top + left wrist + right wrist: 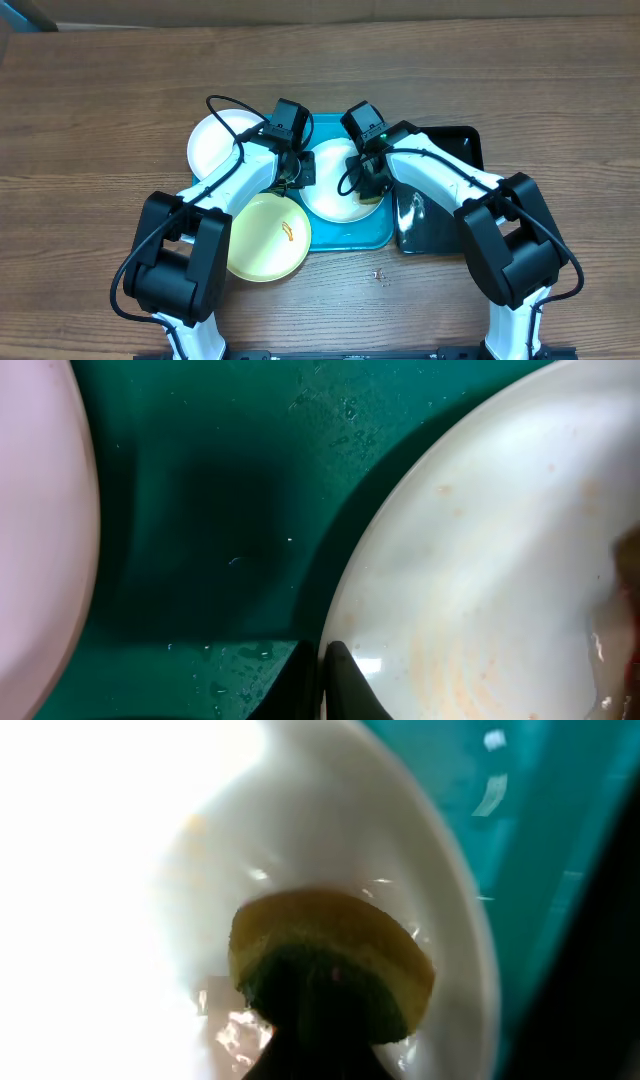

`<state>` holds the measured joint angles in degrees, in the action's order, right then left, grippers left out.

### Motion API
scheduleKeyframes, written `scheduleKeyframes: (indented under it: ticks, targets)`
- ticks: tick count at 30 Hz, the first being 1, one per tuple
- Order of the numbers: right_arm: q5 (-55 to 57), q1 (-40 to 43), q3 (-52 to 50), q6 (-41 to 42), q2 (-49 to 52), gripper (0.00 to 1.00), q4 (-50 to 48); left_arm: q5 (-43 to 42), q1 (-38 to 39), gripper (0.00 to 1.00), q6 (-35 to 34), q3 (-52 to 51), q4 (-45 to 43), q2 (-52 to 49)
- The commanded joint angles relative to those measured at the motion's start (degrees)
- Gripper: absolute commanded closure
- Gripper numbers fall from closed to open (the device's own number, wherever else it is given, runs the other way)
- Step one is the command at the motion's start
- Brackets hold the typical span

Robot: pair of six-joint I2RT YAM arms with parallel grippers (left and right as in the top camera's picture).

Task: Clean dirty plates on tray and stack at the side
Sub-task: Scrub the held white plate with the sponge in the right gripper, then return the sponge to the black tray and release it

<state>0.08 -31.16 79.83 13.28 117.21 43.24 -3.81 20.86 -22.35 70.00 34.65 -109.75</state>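
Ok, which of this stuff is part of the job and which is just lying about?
In the job: centre white plate, second white plate, yellow-green plate, turquoise tray, sponge in the right gripper, left gripper on that plate's rim.
Lying about: black tray, crumbs on the table.

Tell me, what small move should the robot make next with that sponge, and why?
Probably a short scrubbing stroke across the white plate. The right gripper is shut on the sponge, which presses on that plate. The left gripper seems to pinch its rim to steady it, and a faint orange-brown smear shows on it in the left wrist view.
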Motion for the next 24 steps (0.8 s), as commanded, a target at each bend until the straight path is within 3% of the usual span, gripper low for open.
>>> scheduleKeyframes:
  ticks: [1,8,15,18,24]
  targets:
    - [-12.9,-1.2,-1.2,0.5,3.9,0.96,-1.6,-0.7,0.2,0.94,-0.1,-0.5,-0.2,-0.6]
    - [-19.8,-0.4,-0.4,0.5,3.9,0.96,-4.9,-0.7,0.2,0.96,-0.1,-0.5,-0.2,-0.6]
    - [-39.3,7.4,5.3,-1.7,2.1,0.96,-4.2,-0.7,0.2,0.96,-0.1,-0.5,-0.2,-0.6]
    - [-45.3,12.0,7.0,-4.0,-0.2,0.96,-1.7,-0.7,0.2,0.96,-0.1,-0.5,-0.2,-0.6]
    - [-45.0,21.2,7.6,-12.3,-6.4,0.96,9.5,-0.7,0.2,0.94,-0.1,-0.5,-0.2,-0.6]
